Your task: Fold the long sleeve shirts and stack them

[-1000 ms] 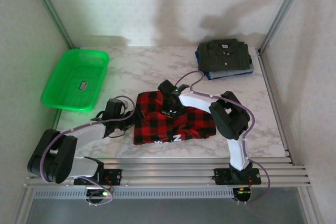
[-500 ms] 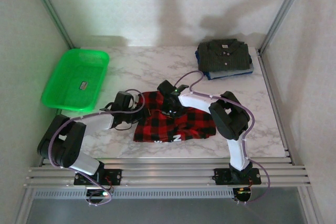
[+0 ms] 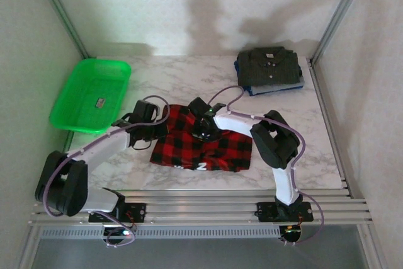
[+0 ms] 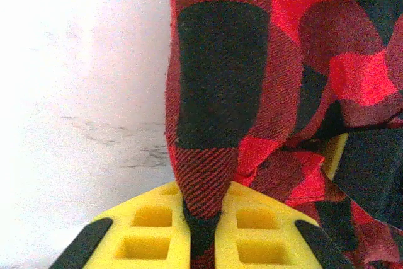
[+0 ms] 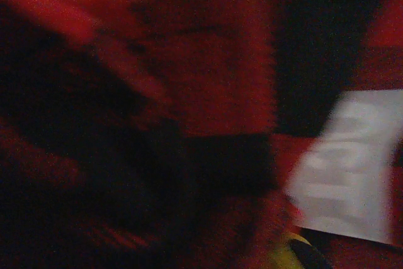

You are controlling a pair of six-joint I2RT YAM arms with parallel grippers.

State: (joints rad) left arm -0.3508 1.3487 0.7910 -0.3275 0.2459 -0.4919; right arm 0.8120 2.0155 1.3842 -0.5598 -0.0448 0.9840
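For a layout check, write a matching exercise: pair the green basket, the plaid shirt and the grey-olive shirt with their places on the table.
Things:
1. green basket
2. plaid shirt
3. grey-olive shirt

Places:
A. far right corner, folded on a blue garment
B. left side
C. middle, towards the near edge

Pairs: 1-B; 2-C; 3-A

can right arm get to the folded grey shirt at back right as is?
Probably, but not as is: the right pincer looks shut on the plaid shirt. Bare table lies between it and the folded grey shirt, so the way looks free once it releases.
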